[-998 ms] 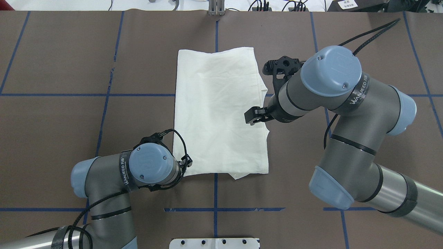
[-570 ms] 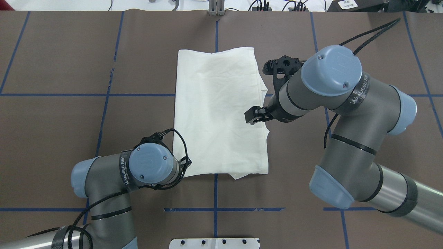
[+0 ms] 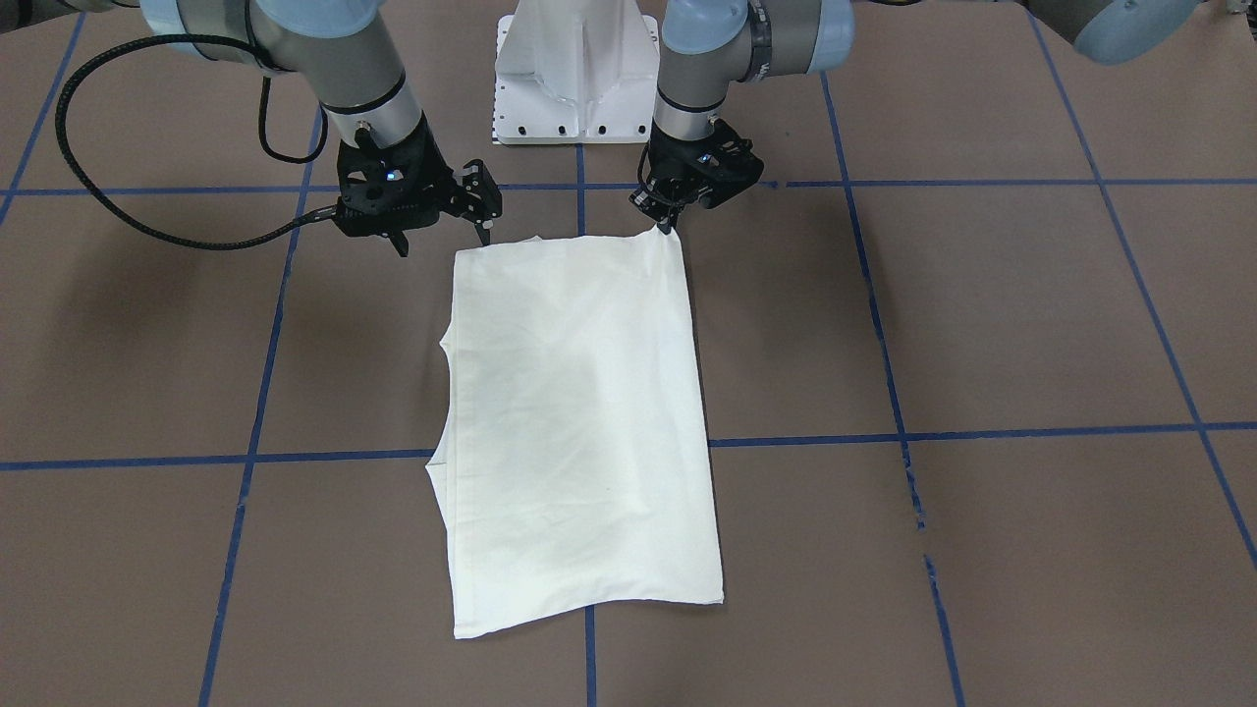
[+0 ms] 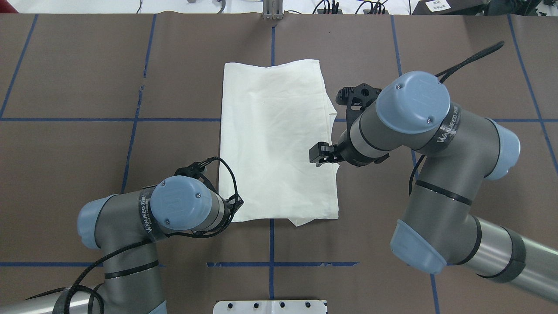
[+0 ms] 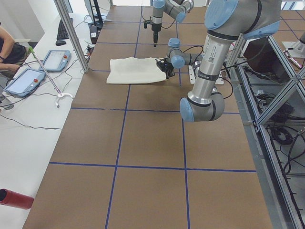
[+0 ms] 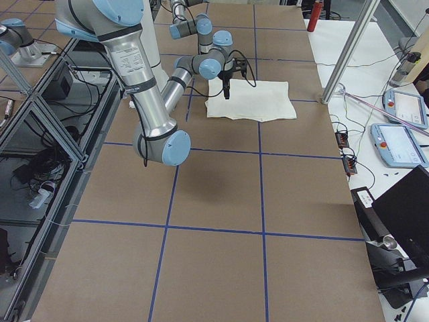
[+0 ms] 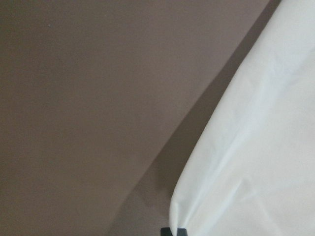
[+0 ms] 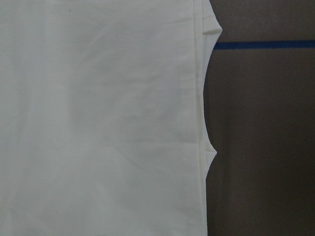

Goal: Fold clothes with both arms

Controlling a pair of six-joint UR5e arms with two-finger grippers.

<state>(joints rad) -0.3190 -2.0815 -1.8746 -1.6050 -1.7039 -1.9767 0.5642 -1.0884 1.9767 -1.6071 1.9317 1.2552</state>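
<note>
Front view: the shirt (image 3: 579, 412) lies folded into an oblong on the brown desk (image 3: 982, 324), only plain cream cloth showing. Both arms are cut off at the top edge. The left pincer (image 3: 670, 226) is closed on the shirt's corner nearest the robot, on its left side. The right pincer (image 3: 442, 239) hangs with its fingers spread, holding nothing, just beside the opposite near corner.

Overhead: the left pincer is hidden under its own wrist. Of the right pincer only a black block shows, over the shirt's right edge. "WANJEED" reads on a black band on the left arm (image 4: 130, 218) and on the right arm (image 4: 436, 165). Since a second ago the left wrist has shifted slightly away from the shirt and the right wrist has drawn nearer the robot – the shirt lies as it did.

Side views: both pincers are too small to judge.

Left wrist: the shirt's corner bunches at a dark fingertip, mostly cut off by the bottom edge.

Right wrist: the shirt's seamed edge – beside it a blue tape line (image 8: 266, 45).
</note>
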